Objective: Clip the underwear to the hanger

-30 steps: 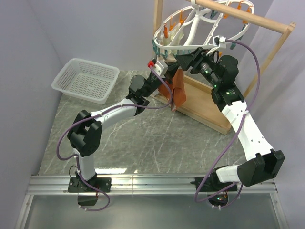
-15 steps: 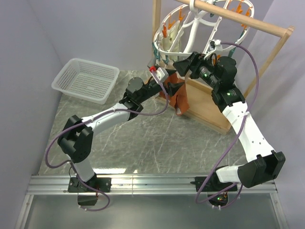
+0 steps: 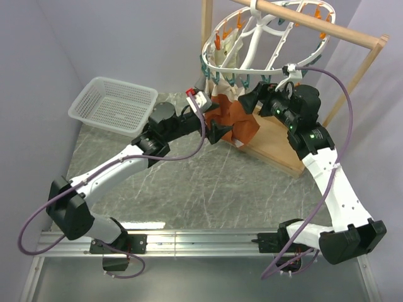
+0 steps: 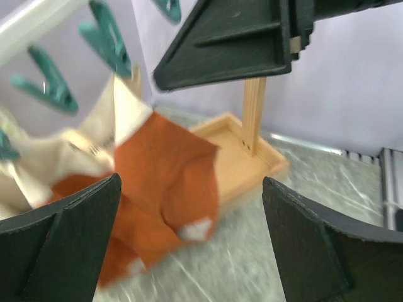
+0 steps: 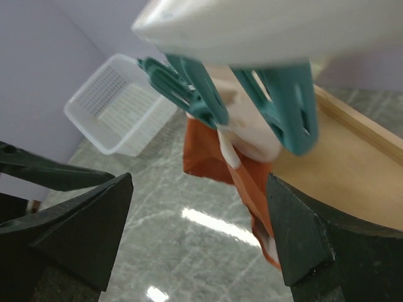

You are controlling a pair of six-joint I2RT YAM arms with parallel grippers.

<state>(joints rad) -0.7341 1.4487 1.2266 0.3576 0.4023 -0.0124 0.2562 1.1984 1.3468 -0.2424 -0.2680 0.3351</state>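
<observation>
The rust-orange underwear hangs below the near rim of the white hanger, its cream waistband caught in a teal clothespin. My left gripper is open just left of the cloth, and nothing lies between its fingers. In the left wrist view the underwear hangs ahead of the left gripper, apart from both pads. My right gripper is open to the right of the cloth, under the rim. Between the right gripper's fingers is only the orange fabric further off.
A white mesh basket sits at the back left. The wooden frame's rod carries the hanger, and its tray-like base lies under the right arm. A cream cloth hangs on the hanger's far side.
The left gripper opened, let go of the underwear and drew back to the left. The right gripper opened wider. The underwear now hangs spread from the clothespins.
</observation>
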